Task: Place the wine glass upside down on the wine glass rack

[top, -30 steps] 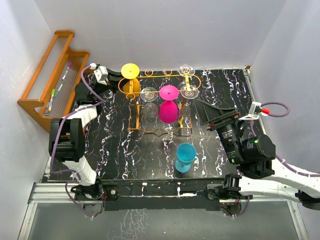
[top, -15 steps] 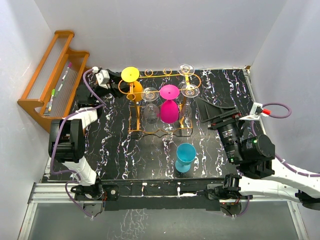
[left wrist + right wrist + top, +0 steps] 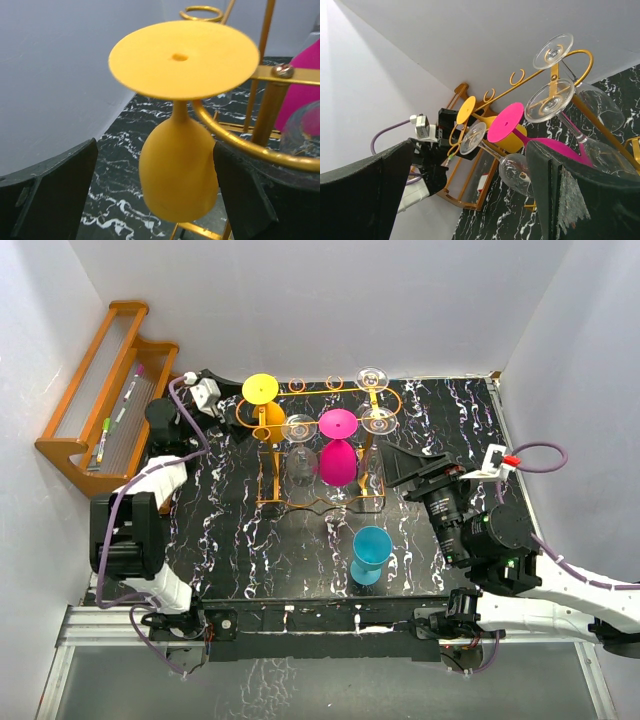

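Observation:
The yellow wine glass (image 3: 262,390) hangs upside down at the left end of the orange-gold wine glass rack (image 3: 320,502), its foot resting on the rack's top frame (image 3: 235,142). In the left wrist view its foot (image 3: 182,60) is on top and its bowl (image 3: 177,175) hangs below. My left gripper (image 3: 238,405) stands open around the bowl, a finger (image 3: 50,195) apart from it on each side. My right gripper (image 3: 415,465) is open and empty, just right of the rack.
A magenta glass (image 3: 337,462) and three clear glasses (image 3: 298,428) (image 3: 378,422) (image 3: 373,377) also hang on the rack. A blue glass (image 3: 372,552) stands on the black marbled table (image 3: 240,530) in front. A brown wooden rack (image 3: 100,400) leans at the far left.
My left gripper has opened and let go of the yellow glass, which stays hanging on the rack. The right arm has shifted slightly left.

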